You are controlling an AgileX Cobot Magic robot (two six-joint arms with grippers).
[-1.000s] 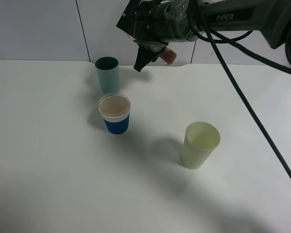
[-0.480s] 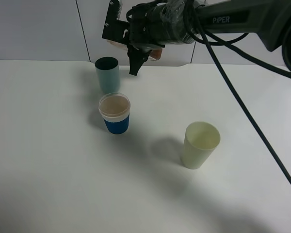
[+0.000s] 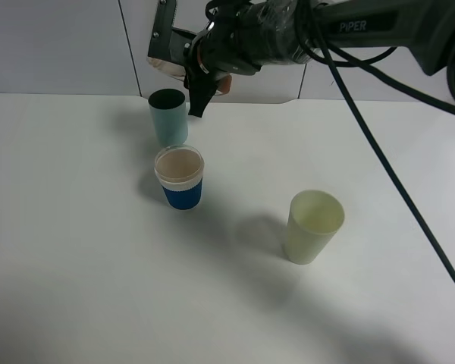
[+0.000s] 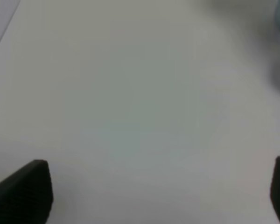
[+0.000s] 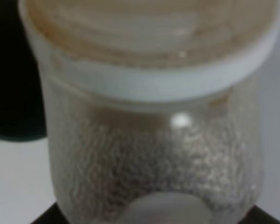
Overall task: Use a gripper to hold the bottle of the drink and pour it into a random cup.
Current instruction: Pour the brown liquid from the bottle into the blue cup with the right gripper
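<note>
White lettering on the right arm [image 3: 362, 25] apparently reads PIPER.

White table [image 3: 76, 288] under soft light; pale panelled wall [image 3: 53, 45] behind

A white table [image 3: 76, 265] carries a teal cup [image 3: 169, 115], blue-sleeved cup [image 3: 180, 180] and pale yellow-green cup [image 3: 314, 226].
</note>
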